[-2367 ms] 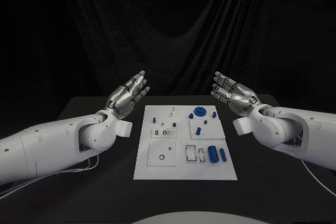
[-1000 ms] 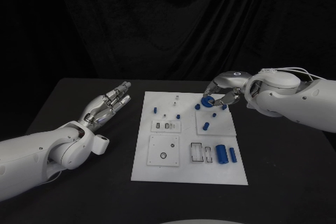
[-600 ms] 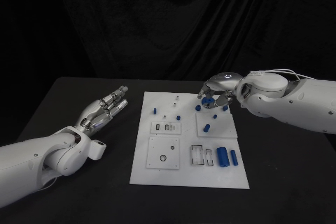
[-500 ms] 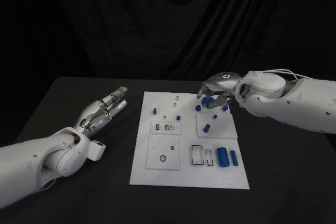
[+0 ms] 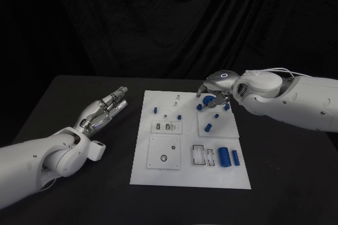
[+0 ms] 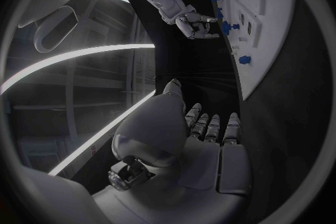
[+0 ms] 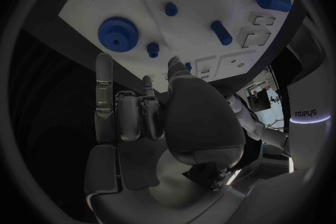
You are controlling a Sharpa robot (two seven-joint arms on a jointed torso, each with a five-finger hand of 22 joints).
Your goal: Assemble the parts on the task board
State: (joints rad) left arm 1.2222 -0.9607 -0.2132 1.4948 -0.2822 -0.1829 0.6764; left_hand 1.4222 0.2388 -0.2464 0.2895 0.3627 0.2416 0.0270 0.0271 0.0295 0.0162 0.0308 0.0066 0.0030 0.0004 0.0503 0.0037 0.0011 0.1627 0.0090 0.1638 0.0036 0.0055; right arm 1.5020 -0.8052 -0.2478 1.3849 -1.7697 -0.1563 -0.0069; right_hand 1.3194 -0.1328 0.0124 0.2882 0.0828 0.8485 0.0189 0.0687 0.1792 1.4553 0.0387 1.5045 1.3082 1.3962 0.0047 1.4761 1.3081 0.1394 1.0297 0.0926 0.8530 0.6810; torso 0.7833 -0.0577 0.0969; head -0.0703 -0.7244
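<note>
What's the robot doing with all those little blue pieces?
It is building something on the white board. Its right robot hand hangs over the far end of the board, just above a blue gear and some small blue pegs, and does not seem to hold anything yet. Its left robot hand waits open beside the board, touching nothing.

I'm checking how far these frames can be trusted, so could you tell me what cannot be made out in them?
- Head view: the right hand covers part of the blue gear, so any contact is unclear.
- Head view: the small parts near the task board's far edge are too small to identify.
- Left wrist view: the left hand shows from the palm side, hiding its back.
</note>
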